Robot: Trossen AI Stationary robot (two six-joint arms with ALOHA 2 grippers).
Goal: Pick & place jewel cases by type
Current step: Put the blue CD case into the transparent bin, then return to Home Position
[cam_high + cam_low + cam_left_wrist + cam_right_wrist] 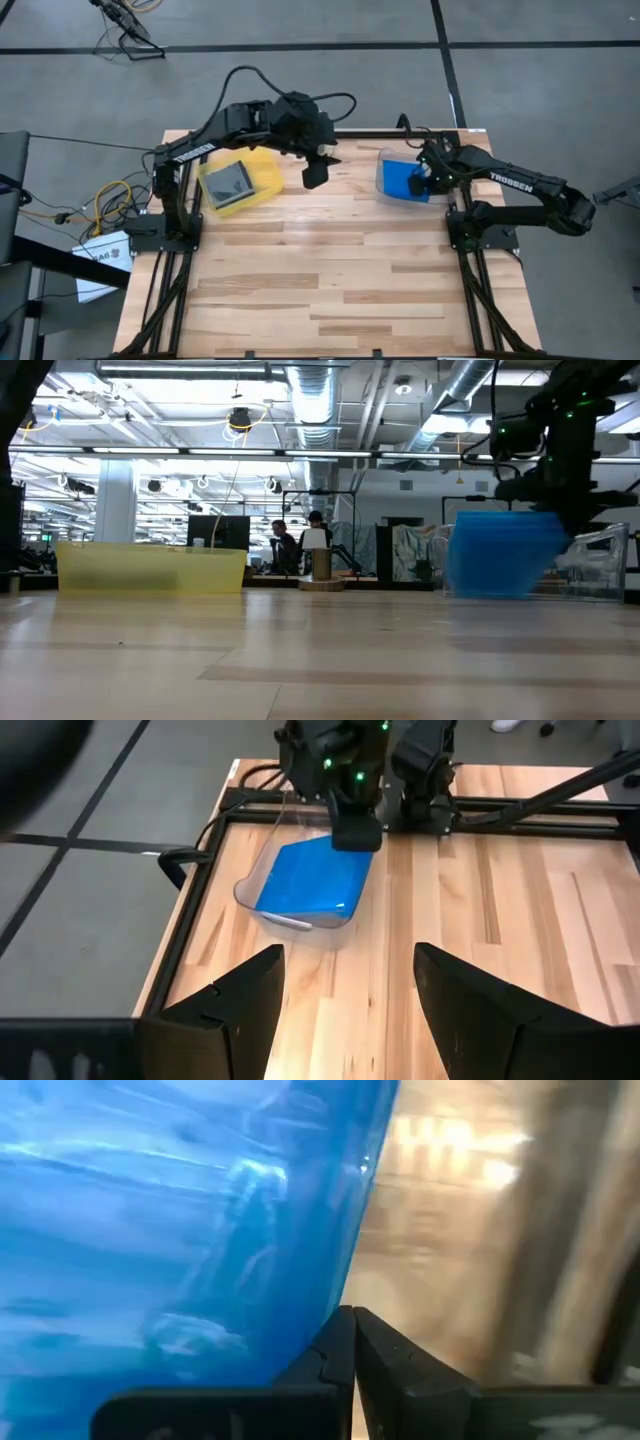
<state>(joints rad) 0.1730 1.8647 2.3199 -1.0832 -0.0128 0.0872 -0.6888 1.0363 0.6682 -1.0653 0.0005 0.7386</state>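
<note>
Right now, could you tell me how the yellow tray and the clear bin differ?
The yellow tray is tinted yellow and sits on the table's left near the left arm; the clear bin is colourless and sits on the right by the right arm. The tray holds a grey jewel case; the bin holds blue jewel cases. Both are translucent containers resting on the table.

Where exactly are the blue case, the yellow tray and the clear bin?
blue jewel case (pixel 312 877), left wrist view, middle of its flat face.
yellow tray (pixel 265 174), high view, bare right wall.
clear bin (pixel 262 907), left wrist view, near rim.
</note>
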